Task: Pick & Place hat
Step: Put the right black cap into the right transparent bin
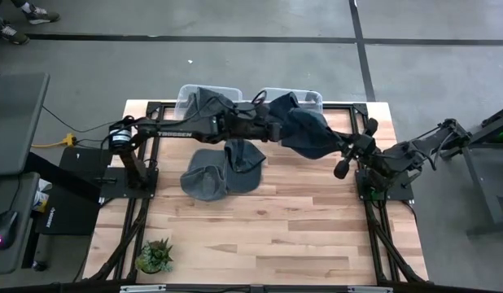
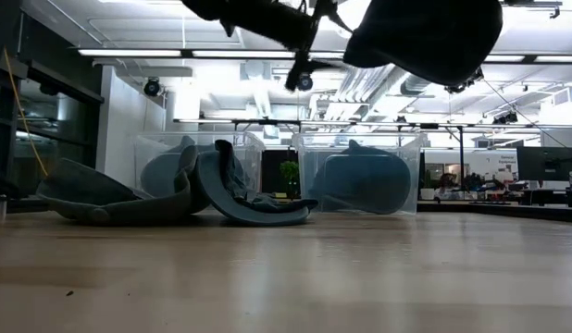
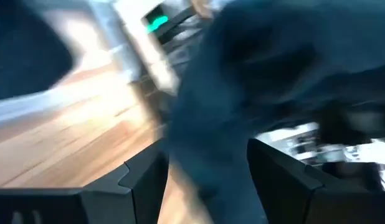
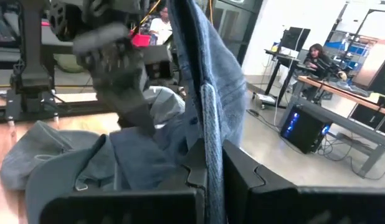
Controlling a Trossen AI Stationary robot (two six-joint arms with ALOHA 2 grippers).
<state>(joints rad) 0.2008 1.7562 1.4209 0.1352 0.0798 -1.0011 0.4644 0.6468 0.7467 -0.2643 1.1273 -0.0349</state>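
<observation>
One blue hat (image 1: 310, 134) hangs in the air over the table's (image 1: 276, 236) far edge at about one o'clock, its brim pinched in the closed right gripper (image 4: 212, 163), its other side in the wider-set left gripper (image 1: 276, 130). Two more hats (image 1: 223, 168) lie at table centre before two clear bins (image 2: 360, 171). A small plant (image 1: 156, 255) stands at seven o'clock; arm lettering reads "TROSSEN".

The right gripper (image 4: 212, 163) pinches a fold of a blue denim hat (image 4: 208, 93), fingers closed on the cloth; the left gripper (image 4: 121, 74) hangs just beside it; more hats (image 4: 61, 163) lie on the wooden table (image 4: 9, 200) below; two people sit at desks beyond.
</observation>
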